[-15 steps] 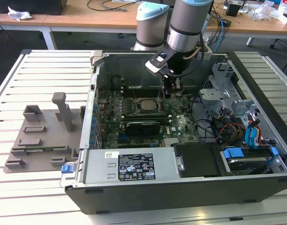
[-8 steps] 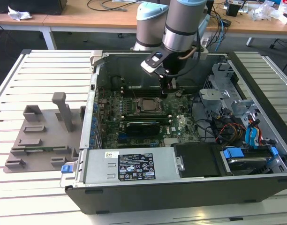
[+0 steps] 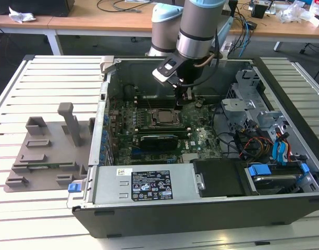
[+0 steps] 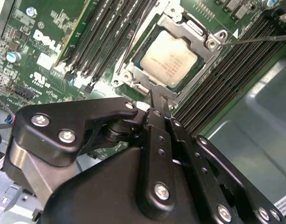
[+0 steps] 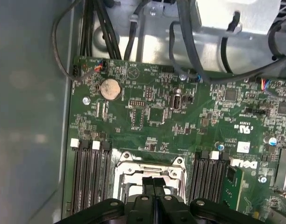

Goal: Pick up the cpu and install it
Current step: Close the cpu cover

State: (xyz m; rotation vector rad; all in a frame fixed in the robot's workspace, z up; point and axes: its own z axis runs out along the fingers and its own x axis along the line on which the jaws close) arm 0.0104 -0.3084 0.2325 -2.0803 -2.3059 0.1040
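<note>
CPU point(image 4: 170, 60) is sitting flat in the socket on the motherboard point(image 5: 152, 112), ringed by the metal socket frame point(image 4: 180, 29). It lies just beyond the gripper point(image 4: 157, 101) tips and a little lower than them.

You're looking at a thin, stiff, light chip. My guess is the metal top is slick and the underside contacts are the fragile part. So you'd want to take it by two opposite pale edges and keep it level, with no pinching on the lid and no dragging.

The fingers point(image 5: 147, 183) are pressed together with nothing between them. They're near the frame's close edge, though I can't tell if they touch it. RAM slots point(image 5: 89, 177) run along either side of the hand.

In the exterior view the arm point(image 3: 198, 26) drops almost straight down into the open case point(image 3: 201, 213). The wrist points down and the tips are low over the board.
</note>
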